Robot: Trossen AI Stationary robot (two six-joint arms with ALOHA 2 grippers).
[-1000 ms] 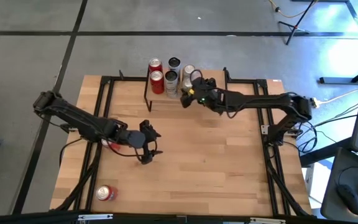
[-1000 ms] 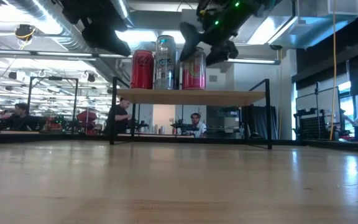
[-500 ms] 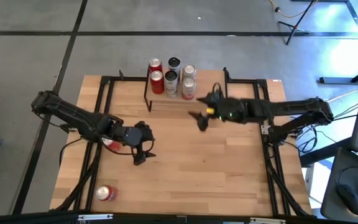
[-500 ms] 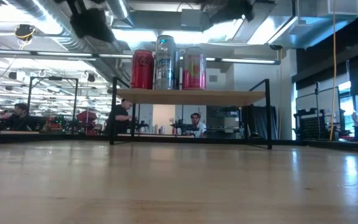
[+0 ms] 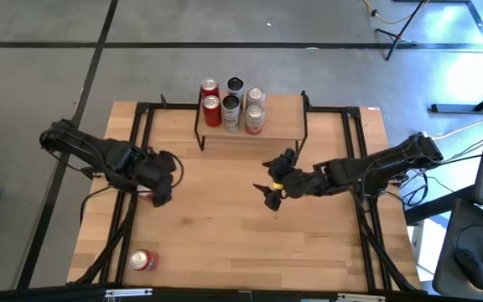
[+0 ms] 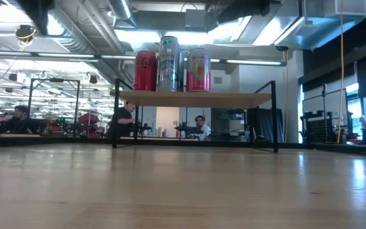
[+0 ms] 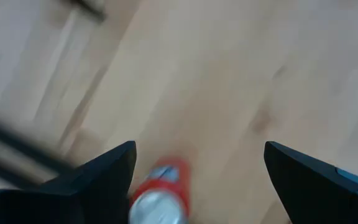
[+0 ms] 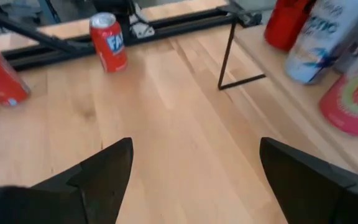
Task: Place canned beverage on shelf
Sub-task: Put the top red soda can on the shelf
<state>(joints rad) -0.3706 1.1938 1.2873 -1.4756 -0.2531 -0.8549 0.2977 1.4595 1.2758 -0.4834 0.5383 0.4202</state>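
LEFT: left gripper (image 5: 162, 179) is hovering, jaws spread and empty, directly over an upright red can (image 7: 160, 199), lined up for pickup | RIGHT: right gripper (image 5: 272, 184) is hanging mid-table, jaws apart, holding nothing, clear of the shelf (image 5: 288, 126) | SHELF: six cans are standing clustered at one end, leaving room | SPARE: another red can (image 5: 144, 260) is waiting near the table's front edge

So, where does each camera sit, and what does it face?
High: above, looking down; both arms, shelf.
Low: table height, looking level at the shelf; grippers show at the top edge.
Left wrist: open left gripper over a red can.
Right wrist: open right gripper, empty.
High and right wrist share the pink can.
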